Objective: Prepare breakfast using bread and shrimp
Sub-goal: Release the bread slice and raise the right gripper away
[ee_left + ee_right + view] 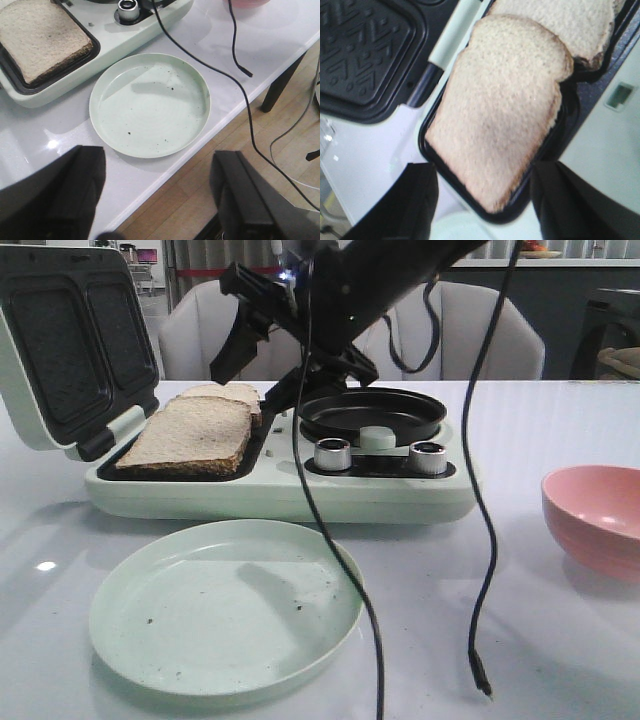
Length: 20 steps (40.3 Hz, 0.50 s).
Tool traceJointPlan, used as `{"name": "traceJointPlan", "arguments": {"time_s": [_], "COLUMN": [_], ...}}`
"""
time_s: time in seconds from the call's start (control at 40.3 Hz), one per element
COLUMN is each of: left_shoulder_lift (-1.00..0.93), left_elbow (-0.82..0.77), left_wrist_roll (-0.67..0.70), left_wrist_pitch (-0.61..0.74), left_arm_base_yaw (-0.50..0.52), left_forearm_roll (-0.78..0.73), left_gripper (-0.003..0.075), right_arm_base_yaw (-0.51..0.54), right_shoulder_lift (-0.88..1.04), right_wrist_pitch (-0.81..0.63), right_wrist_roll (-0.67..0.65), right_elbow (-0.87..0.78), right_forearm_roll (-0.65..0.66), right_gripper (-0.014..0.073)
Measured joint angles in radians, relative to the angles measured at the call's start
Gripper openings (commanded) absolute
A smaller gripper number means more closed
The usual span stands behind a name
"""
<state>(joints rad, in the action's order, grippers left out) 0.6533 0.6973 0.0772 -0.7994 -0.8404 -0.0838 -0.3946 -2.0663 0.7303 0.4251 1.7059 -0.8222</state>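
Note:
Two slices of bread lie overlapping in the black left tray of the pale green breakfast maker (280, 495): the near slice (190, 435) (505, 110) and the far slice (235, 392) (565, 20). A corner of the near slice (40, 37) also shows in the left wrist view. My right gripper (250, 375) (482, 200) hangs open just above the bread, its jaws wide apart and holding nothing. My left gripper (157, 195) is open and empty over the table's front edge, near the green plate (150, 105). The shrimp is out of view.
The maker's lid (70, 340) stands open at the left. A small black pan (375, 412) sits on its right side, behind two metal knobs (333, 453). An empty green plate (225, 605) lies in front, a pink bowl (595, 520) at right. Black cables (480, 540) dangle across.

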Motion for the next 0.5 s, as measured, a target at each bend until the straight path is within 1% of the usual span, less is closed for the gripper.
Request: {"name": "traceJointPlan", "arguments": {"time_s": [0.174,0.248,0.298,0.397,0.497], "left_shoulder_lift": [0.0,0.0,0.0,0.0,0.0], "left_elbow": [0.0,0.0,0.0,0.0,0.0], "left_wrist_roll": [0.0,0.0,0.0,0.0,0.0], "left_wrist_pitch": [0.0,0.0,0.0,0.0,0.0], "left_arm_base_yaw": [0.0,0.0,0.0,0.0,0.0], "left_forearm_roll": [0.0,0.0,0.0,0.0,0.0], "left_gripper": [0.0499,0.0499,0.0499,0.0499,0.0499], "right_arm_base_yaw": [-0.002,-0.006,-0.009,-0.01,-0.012], "right_shoulder_lift": [0.122,0.191,0.236,0.338,0.459], "right_wrist_pitch": [0.103,0.152,0.174,0.193,0.195], "right_wrist_roll": [-0.152,-0.226,-0.273,-0.361,-0.415], "right_elbow": [0.0,-0.011,-0.031,-0.106,-0.221], "right_forearm_roll": [0.261,0.406,0.486,0.622,0.733], "right_gripper": [0.0514,0.0512,0.0496,0.0449,0.0412]}}
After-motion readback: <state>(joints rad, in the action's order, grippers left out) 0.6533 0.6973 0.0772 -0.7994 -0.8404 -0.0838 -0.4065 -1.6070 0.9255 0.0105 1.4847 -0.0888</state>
